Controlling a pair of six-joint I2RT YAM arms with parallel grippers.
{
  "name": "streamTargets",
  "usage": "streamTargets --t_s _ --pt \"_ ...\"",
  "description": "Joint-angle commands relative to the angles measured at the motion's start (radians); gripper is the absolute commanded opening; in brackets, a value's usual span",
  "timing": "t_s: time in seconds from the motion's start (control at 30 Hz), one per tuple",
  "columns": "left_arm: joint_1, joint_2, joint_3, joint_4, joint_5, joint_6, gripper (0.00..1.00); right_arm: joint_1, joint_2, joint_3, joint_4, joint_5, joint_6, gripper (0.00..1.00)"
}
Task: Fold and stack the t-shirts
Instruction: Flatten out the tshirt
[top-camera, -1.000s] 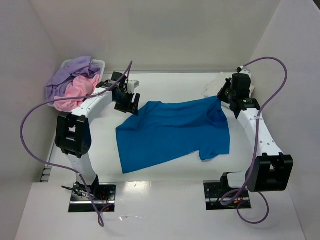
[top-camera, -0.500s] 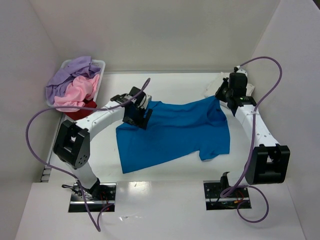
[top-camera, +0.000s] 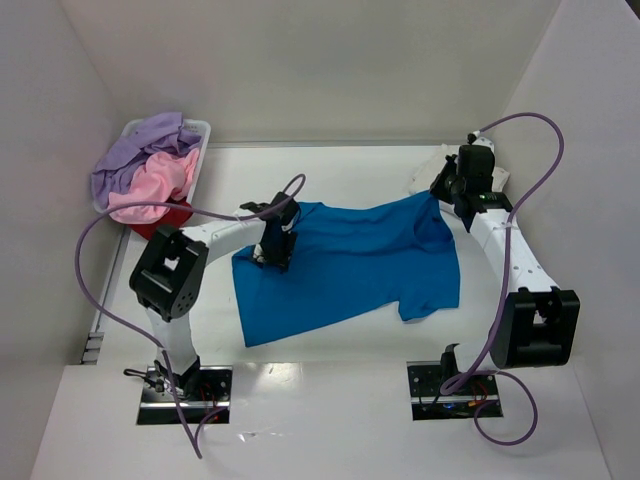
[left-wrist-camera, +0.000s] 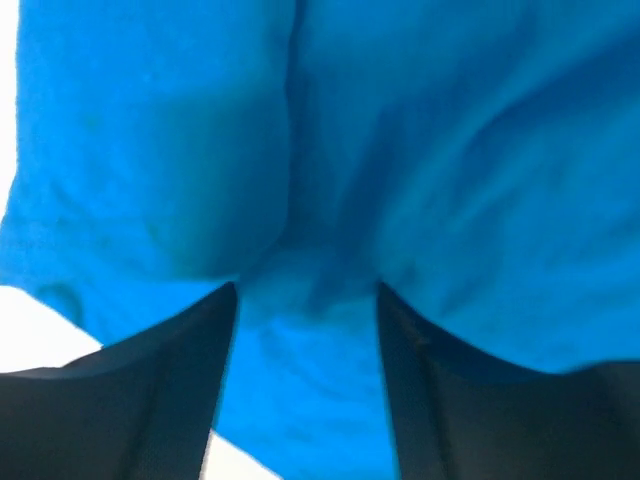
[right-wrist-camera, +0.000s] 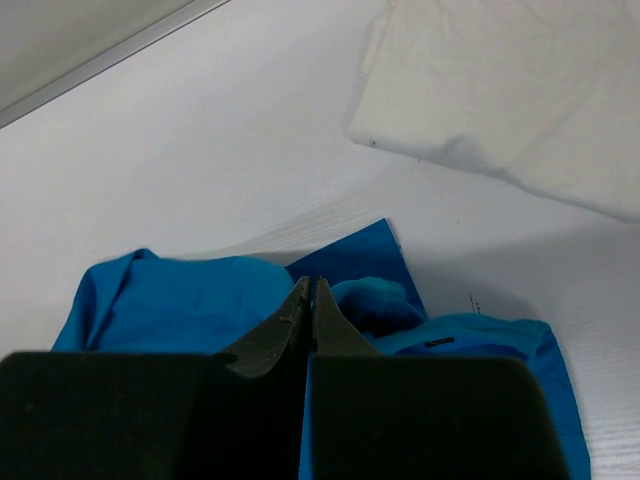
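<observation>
Left gripper (top-camera: 273, 252) is dropping open onto the soft, floppy shirt (top-camera: 350, 265), best grabbed at its edge, while right gripper (top-camera: 445, 193) is pinching a corner.

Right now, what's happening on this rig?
Both arms are working the blue t-shirt, which lies spread and unfolded on the table. The left gripper is down on its far left corner, jaws open with cloth between them. The right gripper has its jaws shut at the far right corner, apparently pinching it. A white t-shirt lies just beyond. A lavender t-shirt and a pink t-shirt wait in the basket.
</observation>
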Motion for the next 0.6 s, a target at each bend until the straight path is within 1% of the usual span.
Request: streamTargets --t_s 0.0,0.03,0.1,0.17,0.37,0.5,0.57 --pt "0.001 0.049 0.047 0.050 -0.048 -0.060 0.60 -0.009 0.001 -0.006 0.068 0.004 -0.011 0.00" --pt "0.010 0.049 0.047 0.063 -0.067 -0.060 0.56 -0.009 0.001 -0.006 0.068 0.004 -0.011 0.00" --pt "0.010 0.058 0.047 0.078 -0.097 -0.089 0.52 -0.009 0.001 -0.006 0.077 0.004 -0.011 0.00" --pt "0.038 0.046 0.047 0.092 -0.098 -0.098 0.48 -0.009 0.001 -0.006 0.077 -0.005 -0.011 0.00" --pt "0.071 0.026 0.047 0.110 -0.107 -0.098 0.48 -0.009 0.001 -0.015 0.077 -0.005 -0.011 0.00" --pt "0.081 0.017 0.047 0.132 -0.052 -0.098 0.48 -0.009 0.001 -0.015 0.077 -0.005 -0.020 0.00" --pt "0.081 0.008 0.047 0.158 -0.001 -0.087 0.51 -0.009 0.001 -0.015 0.077 -0.005 -0.020 0.00"
